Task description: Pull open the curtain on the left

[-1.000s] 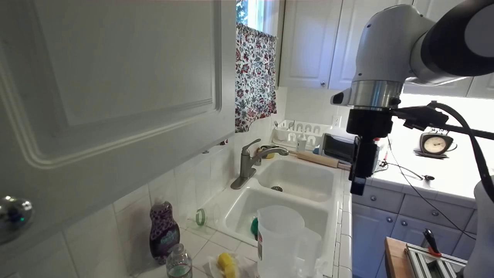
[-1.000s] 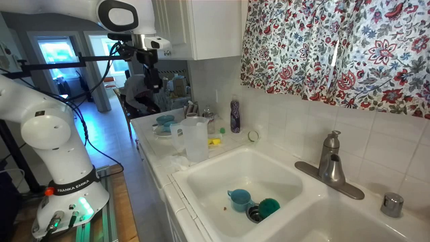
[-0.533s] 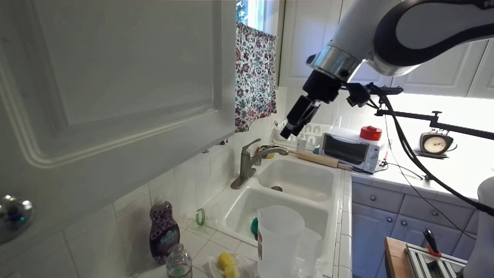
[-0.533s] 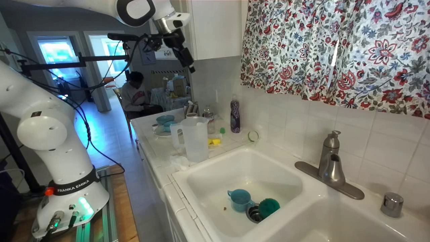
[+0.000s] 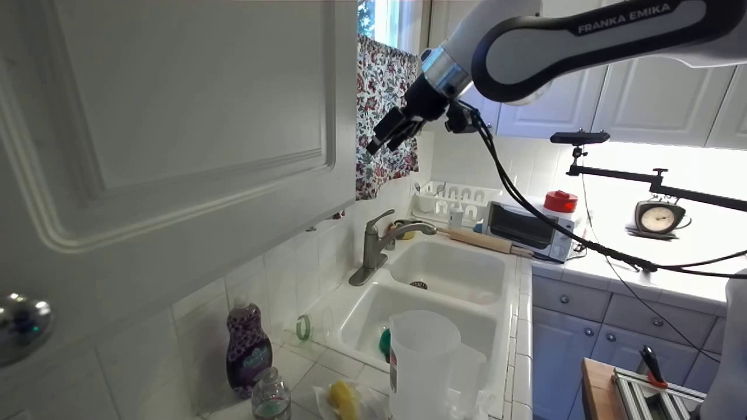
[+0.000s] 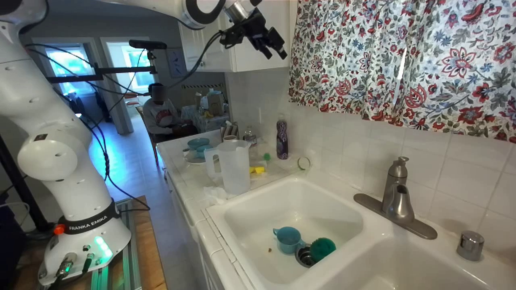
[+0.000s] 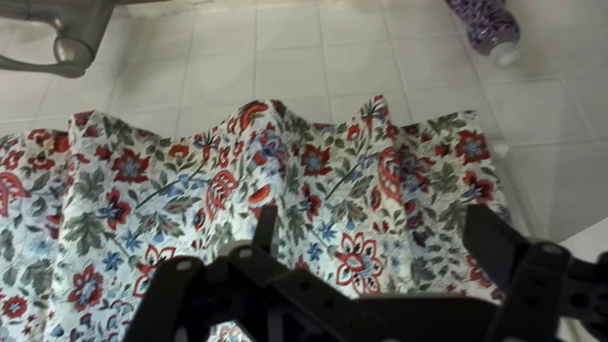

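My fingers [image 7: 491, 242]: two, seven and four o'clock in wrist view! Purple bottle [image 7: 484, 26], two o'clock there: I see one! Now exterior view, two o'clock: curtain panels [image 6: 346, 60], and I make that two! Sink basins [image 6: 258, 237], around five o'clock: pair! Faucet [image 6: 397, 201], four o'clock: one! Exterior view, three o'clock: toaster oven [image 5: 516, 226], one; rolling pin [image 5: 480, 240], toward four, also one!

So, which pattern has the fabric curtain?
The fabric curtain: red and blue flowers, grey-green leaves, on white; clearest in the wrist view.
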`<state>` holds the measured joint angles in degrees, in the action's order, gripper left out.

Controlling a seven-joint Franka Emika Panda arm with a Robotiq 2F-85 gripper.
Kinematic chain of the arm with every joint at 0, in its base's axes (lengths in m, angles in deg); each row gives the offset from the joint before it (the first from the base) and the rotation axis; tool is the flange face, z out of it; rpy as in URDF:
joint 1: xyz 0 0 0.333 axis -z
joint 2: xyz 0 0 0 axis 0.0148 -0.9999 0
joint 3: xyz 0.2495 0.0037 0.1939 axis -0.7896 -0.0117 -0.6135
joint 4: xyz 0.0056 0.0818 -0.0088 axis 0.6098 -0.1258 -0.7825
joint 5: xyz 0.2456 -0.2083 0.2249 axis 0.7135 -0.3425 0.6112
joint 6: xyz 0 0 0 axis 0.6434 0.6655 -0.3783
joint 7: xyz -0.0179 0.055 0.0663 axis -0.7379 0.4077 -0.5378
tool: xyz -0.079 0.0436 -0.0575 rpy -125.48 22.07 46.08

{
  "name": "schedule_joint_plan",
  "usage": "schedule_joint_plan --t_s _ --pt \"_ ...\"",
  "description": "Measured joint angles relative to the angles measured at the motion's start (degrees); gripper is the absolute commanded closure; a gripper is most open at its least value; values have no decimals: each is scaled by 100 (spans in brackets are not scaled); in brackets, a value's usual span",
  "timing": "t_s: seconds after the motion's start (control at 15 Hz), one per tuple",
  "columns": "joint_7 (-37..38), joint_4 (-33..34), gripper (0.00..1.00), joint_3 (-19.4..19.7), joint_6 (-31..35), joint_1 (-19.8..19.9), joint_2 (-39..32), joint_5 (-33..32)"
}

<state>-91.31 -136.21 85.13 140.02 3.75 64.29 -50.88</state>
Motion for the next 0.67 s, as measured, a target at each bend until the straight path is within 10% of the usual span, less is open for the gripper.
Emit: schedule_joint_plan --t_s 0.67 --pt "-729 1972 0 643 -1162 307 -1209 556"
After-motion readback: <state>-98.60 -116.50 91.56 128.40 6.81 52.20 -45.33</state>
